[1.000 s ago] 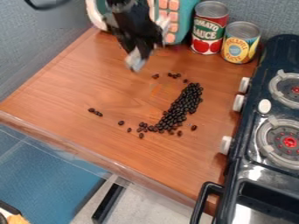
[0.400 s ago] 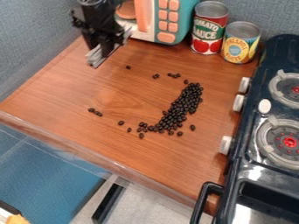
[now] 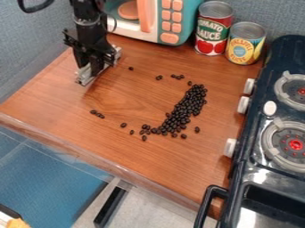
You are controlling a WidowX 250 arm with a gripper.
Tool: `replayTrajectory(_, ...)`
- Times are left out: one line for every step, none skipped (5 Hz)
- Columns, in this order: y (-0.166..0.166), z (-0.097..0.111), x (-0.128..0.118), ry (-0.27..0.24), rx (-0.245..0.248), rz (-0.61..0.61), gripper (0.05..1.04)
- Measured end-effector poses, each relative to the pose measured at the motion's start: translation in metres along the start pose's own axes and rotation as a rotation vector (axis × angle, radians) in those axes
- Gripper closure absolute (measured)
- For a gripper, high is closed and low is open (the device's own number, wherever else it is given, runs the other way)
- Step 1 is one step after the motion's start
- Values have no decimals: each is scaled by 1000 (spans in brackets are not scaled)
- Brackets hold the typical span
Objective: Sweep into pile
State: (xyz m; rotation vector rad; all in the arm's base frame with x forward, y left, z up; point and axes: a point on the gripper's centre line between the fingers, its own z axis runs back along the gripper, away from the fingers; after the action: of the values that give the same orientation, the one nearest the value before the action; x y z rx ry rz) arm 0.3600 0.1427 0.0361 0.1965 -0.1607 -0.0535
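The black gripper (image 3: 95, 71) hangs low over the upper left of the wooden counter, left of the beans and apart from them. A pale, narrow flat piece (image 3: 98, 67) sits across its lower end; what kind of tool it is I cannot tell. Dark beans form a long curved pile (image 3: 186, 107) right of the counter's middle, running down and leftward. Stray beans lie around it: a small group (image 3: 97, 114) at the left, several (image 3: 177, 76) above the pile, and one bean (image 3: 131, 68) nearer the gripper.
A toy microwave (image 3: 161, 20) stands at the back, with a tomato sauce can (image 3: 214, 29) and a pineapple can (image 3: 245, 43) to its right. The toy stove (image 3: 271, 133) borders the right side. The counter's front edge (image 3: 101, 158) slants down to the right.
From near the top centre, the gripper has moved left, then slightly down and toward the counter's left edge. A single bean near it, hidden before, has come into sight. The main pile looks unchanged.
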Motion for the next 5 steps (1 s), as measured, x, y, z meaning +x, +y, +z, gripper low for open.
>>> replayTrajectory(1, 0, 1, -2, 12, -32, 732)
replayTrajectory(-11, -4, 1, -20, -12, -59, 732)
replayTrajectory(-40, -5, 6, -39, -69, -94, 732)
replayTrajectory(-71, 1, 14, -57, -110, -149, 732)
replayTrajectory(-85, 3, 17, -66, -132, -162, 732)
